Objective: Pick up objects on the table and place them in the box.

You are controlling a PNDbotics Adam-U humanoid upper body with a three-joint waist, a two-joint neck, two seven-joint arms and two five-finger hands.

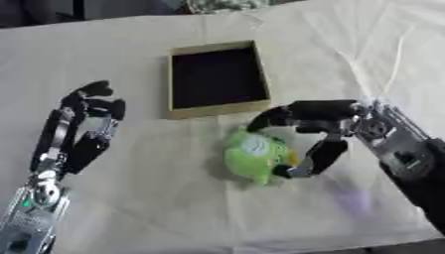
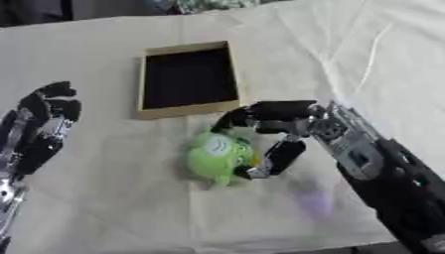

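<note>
The box [image 1: 217, 79] sits open on the table [image 1: 130, 198] toward the far side, its tan rim framing a dark interior in which nothing shows. Just near of its right corner lies a green plush toy [image 1: 254, 156] on the cloth. The right hand [image 1: 317, 129] curls around the toy from the right, fingers over its far side and thumb at its near side. The left hand [image 1: 87, 124] rests at the left, fingers relaxed and holding nothing. The right eye view shows more of the right forearm.
</note>
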